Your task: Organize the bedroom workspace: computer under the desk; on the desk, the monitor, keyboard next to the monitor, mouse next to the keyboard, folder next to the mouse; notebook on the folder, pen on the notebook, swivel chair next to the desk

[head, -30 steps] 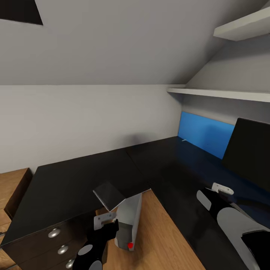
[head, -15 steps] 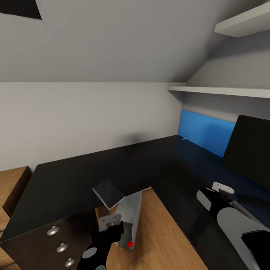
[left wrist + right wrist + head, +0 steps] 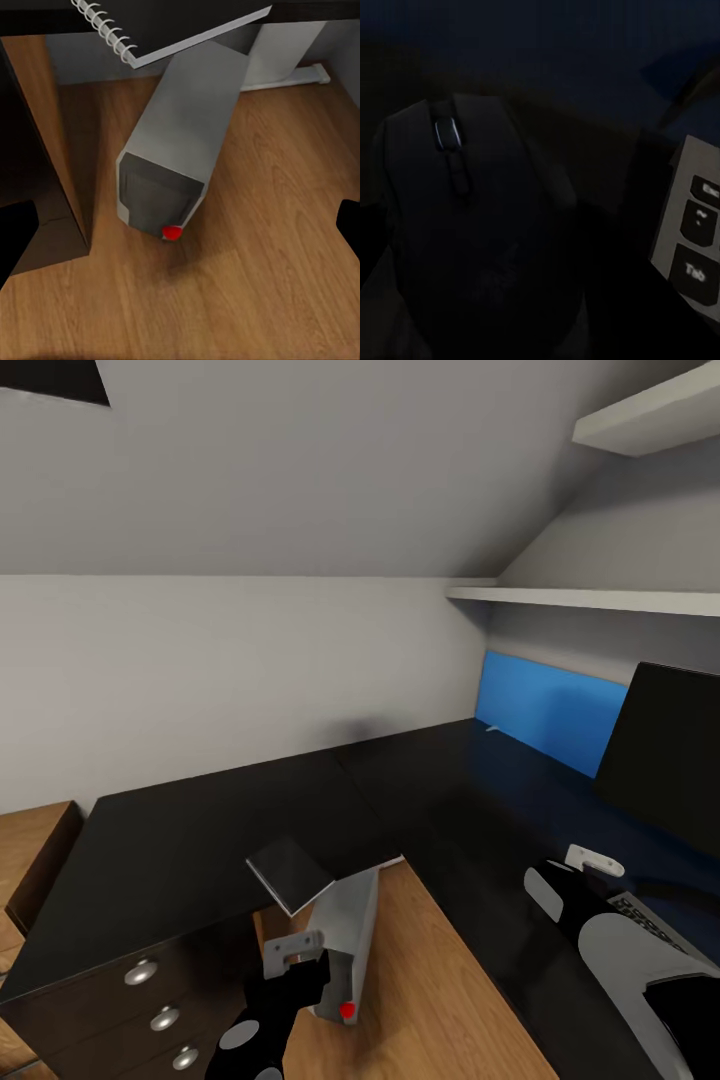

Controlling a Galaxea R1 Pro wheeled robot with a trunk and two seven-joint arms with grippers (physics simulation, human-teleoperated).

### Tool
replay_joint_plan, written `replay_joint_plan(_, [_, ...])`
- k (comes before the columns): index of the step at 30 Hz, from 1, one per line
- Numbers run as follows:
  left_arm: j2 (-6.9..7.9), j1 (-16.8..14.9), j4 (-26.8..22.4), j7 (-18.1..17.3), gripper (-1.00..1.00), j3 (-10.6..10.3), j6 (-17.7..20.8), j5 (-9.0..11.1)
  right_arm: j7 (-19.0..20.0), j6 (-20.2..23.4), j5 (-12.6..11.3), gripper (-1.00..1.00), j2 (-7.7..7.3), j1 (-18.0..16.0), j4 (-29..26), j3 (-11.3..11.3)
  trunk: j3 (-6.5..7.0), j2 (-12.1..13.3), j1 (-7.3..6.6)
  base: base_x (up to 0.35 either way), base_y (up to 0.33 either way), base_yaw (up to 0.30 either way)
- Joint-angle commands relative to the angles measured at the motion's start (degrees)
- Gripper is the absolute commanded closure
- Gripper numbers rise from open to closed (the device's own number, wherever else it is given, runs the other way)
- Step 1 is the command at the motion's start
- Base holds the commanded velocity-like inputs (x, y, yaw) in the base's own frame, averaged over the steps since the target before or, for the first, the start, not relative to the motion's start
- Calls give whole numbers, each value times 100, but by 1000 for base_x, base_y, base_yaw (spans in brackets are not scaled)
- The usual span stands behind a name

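The silver-grey computer (image 3: 345,950) leans on the wooden floor at the desk's (image 3: 200,840) inner corner, red light low on its front (image 3: 173,232). The dark notebook (image 3: 290,872) with its spiral edge (image 3: 105,30) overhangs the desk edge above it. My left gripper (image 3: 298,968) hovers open in front of the computer, its dark fingertips (image 3: 15,240) wide apart. My right gripper (image 3: 590,865) sits over the black mouse (image 3: 472,217), beside the keyboard's corner (image 3: 690,240). Its fingers are hidden. The monitor (image 3: 665,750) stands on the desk at right. A thin white pen (image 3: 491,729) lies far back.
A dark drawer unit with silver knobs (image 3: 145,972) stands left of the computer. The desk's white leg (image 3: 289,52) is behind the computer. A blue wall panel (image 3: 545,715) and two white shelves (image 3: 590,602) are at the right wall. A wooden chest (image 3: 30,850) sits far left.
The camera tipped slightly, shifting the scene upward. My left gripper edged a little right, closer to the computer. The keyboard's corner has come into the head view. The right arm has stayed still.
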Motion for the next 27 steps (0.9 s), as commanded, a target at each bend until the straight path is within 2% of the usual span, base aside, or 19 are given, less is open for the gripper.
replay_joint_plan(1, [6, -7, -7, 49, -100, -13, 14, 33, -36, 23, -48, 100, -6, -3, -11, 49, -6, -3, 0, 0, 0, 0])
replay_joint_plan(12, [12, -7, -14, 52, -100, -11, 14, 27, -42, 20, -48, 100, -6, -3, -11, 48, -6, -3, 0, 0, 0, 0])
replay_joint_plan(13, [15, -7, -18, 50, -100, -7, 14, 24, -42, 20, -48, -100, -6, -3, -10, 48, -6, -3, 0, 0, 0, 0])
replay_joint_plan(27, [25, -7, -24, 55, -100, 22, 23, 21, -42, 20, -48, -100, -6, -3, -15, 52, -6, -3, 0, 0, 0, 0])
